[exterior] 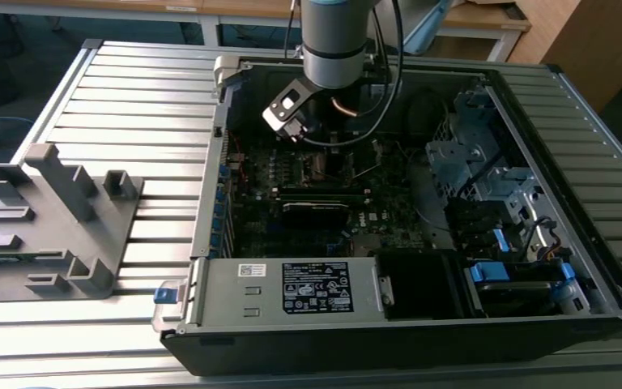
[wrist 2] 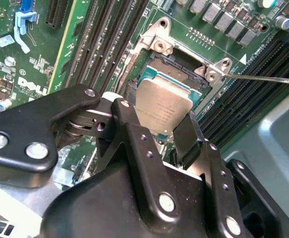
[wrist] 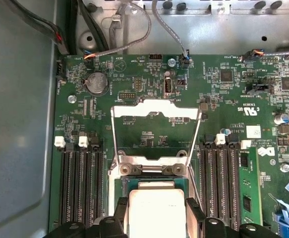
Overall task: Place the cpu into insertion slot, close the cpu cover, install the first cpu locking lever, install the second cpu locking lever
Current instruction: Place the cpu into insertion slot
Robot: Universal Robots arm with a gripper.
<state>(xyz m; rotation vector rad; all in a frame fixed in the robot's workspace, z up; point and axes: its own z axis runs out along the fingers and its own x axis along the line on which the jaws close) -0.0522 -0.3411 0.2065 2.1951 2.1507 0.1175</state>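
Grey ribbed metal forms the surface [exterior: 127, 89] in the exterior view. On it lies an open computer case [exterior: 398, 352], with a grey moulded fixture [exterior: 52, 219] well apart toward the exterior view's left. The arm [exterior: 333, 40] reaches down into the case over the motherboard.

Second wrist view: the black claw [wrist 2: 159, 124] is closed to the width of the cpu [wrist 2: 161, 99], its fingers [wrist 2: 132, 131] pressing two opposite edges of the chip. The cpu hangs slightly tilted, directly over the insertion slot [wrist 2: 181, 69], whose dark frame shows beyond the chip's far edge. Whether it already touches the slot cannot be told. A thin wire locking lever [wrist 2: 268, 78] juts away from the slot's corner, unlatched.

First wrist view: the cpu sits between the fingers above the slot. The cpu cover [wrist: 156, 110] is swung fully back on its hinge, its window open to the board. Judged progress: placement is under way, with the chip not yet released; closing the cover and setting both levers are left to do.
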